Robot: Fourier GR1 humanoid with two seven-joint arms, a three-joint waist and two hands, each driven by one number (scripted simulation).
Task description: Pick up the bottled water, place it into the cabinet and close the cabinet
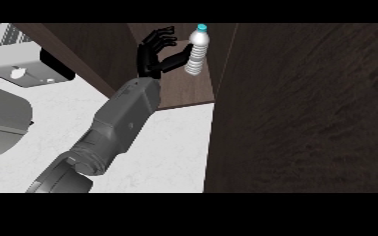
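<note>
Counter [173,145]: I see pale stone under the dark cabinet [188,87].
Bottle [196,50]: upright inside.
Left hand [155,55]: fingers spread, thumb touching bottle.

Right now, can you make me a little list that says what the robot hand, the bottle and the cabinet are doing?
hand in view: one hand, at the end of a grey forearm rising from the lower left; which hand it is cannot be told
fingers: spread open, thumb reaching toward the bottle
bottle: water bottle, upright, blue cap on top, inside the cabinet
hand and bottle: thumb tip right beside the bottle, fingers not curled round it
cabinet: dark wood cabinet, open
door: cabinet door, big, at the right, not closed
counter: pale speckled counter
</note>
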